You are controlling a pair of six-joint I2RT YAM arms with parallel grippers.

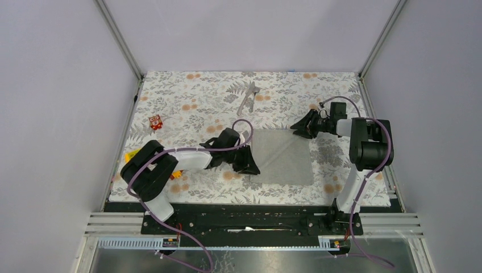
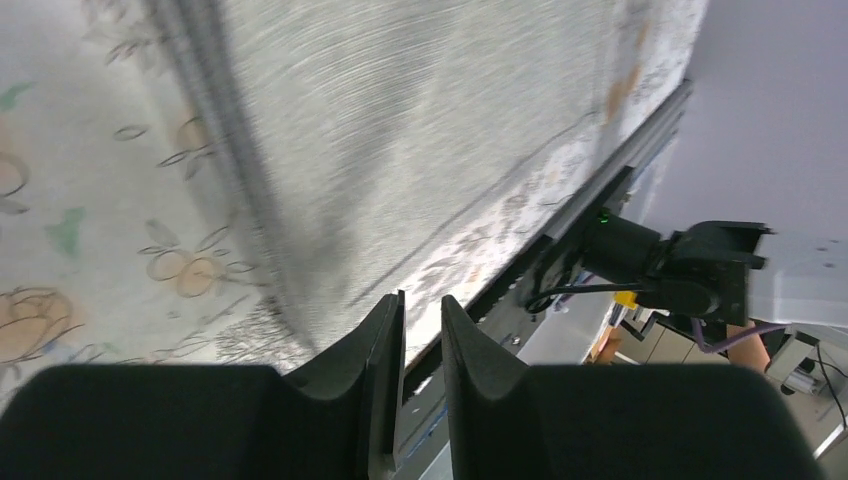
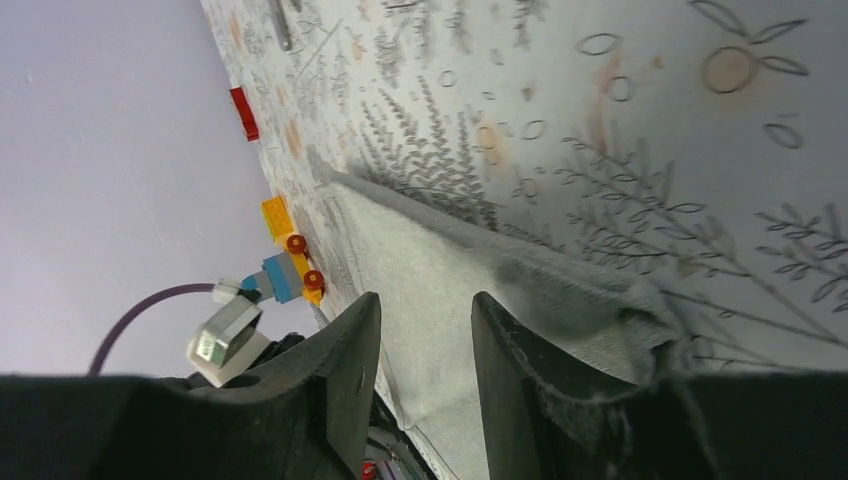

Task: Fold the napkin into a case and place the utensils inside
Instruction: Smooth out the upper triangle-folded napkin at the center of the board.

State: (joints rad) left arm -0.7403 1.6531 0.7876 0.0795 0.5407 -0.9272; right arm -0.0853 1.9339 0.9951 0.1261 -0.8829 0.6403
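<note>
Nearest, the left gripper point(image 2: 422, 298) sits low at the near-left corner of the plain grey cloth napkin point(image 1: 283, 156), jaws a slit apart and empty, seemingly poised to pinch it. Farther right, the right gripper point(image 1: 298, 128) stands parted at the rumpled far-right corner; the slim silver metal utensils point(image 1: 248, 98) wait beyond, far-centre, no case folded yet.

The napkin point(image 1: 282, 156) is a plain mid-grey with no pattern. The tablecloth point(image 1: 193, 96) on the desk is white, printed with grey leaves and pale orange blossoms. The utensils point(image 1: 248, 98) are shiny silver, a toy block point(image 1: 155, 121) is red, and the arms' cables point(image 1: 388, 142) are purple.
</note>
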